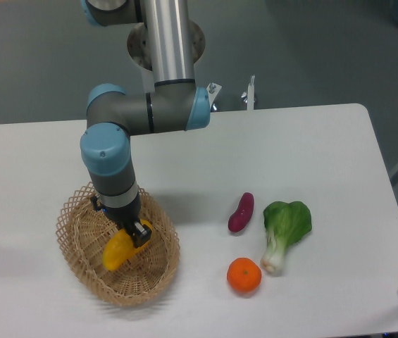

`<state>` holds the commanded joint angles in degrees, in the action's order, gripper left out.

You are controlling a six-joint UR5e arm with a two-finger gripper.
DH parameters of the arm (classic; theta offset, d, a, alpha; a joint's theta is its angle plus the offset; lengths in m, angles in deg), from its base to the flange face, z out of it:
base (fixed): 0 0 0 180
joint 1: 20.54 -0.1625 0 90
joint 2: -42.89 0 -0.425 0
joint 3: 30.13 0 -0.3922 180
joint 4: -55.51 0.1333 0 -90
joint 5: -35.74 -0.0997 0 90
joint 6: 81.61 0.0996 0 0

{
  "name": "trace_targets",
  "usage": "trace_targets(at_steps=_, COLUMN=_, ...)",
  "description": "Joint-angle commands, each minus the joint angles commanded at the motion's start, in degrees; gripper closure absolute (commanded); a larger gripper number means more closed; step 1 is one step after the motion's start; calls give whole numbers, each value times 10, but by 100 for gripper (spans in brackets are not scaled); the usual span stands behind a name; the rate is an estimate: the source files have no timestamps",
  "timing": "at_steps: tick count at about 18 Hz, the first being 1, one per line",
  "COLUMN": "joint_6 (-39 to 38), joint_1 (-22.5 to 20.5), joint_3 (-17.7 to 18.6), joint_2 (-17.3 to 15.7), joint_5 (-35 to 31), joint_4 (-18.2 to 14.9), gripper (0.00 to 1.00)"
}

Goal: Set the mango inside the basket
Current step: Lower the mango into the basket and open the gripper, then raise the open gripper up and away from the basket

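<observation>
Reaching down from above, my hand sits inside the basket, its two fingers closed on the upper right end of the mango. The mango hangs from that grip at a slant, its long axis running from my fingers down and to the left, so the free end points toward the basket's middle floor. I cannot tell whether that lower end already touches the weave or hovers just above it; the view from the fixed camera does not settle it.

The basket is an oval of tan wicker on the left part of the white bench, and my hand is well within its rim, nearer the right wall than the left. By my judgement the fruit is low enough and centred enough that letting go is the next step, and it should tip leftward onto the basket floor rather than over the rim.

Well apart to the right on the bench lie a purple sweet potato, a bok choy and a round orange.
</observation>
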<state>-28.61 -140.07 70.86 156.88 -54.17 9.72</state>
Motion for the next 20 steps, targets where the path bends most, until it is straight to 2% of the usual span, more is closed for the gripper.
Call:
trace_targets(at_steps=4, joint_6=-2, joint_1=-3, joint_3=0, joint_2=-9, joint_5=-8, joint_4=-1, gripper=0)
trace_targets(at_steps=7, joint_6=-2, joint_1=-5, joint_3=-10, joint_2=-27, joint_5=-23, joint_4=-3, gripper=0)
trace_targets(at_steps=14, joint_6=1, joint_1=-71, joint_3=-19, joint_2=-75, joint_5=-17, joint_4=-8, gripper=0)
trace_targets(at_steps=16, joint_6=5, joint_1=-90, joint_3=-26, joint_2=-77, joint_5=-16, joint_4=-11, gripper=0)
trace_targets(at_steps=20, joint_6=75, joint_1=-113, joint_3=-28, joint_2=-80, joint_5=-17, joint_4=-16, gripper=0)
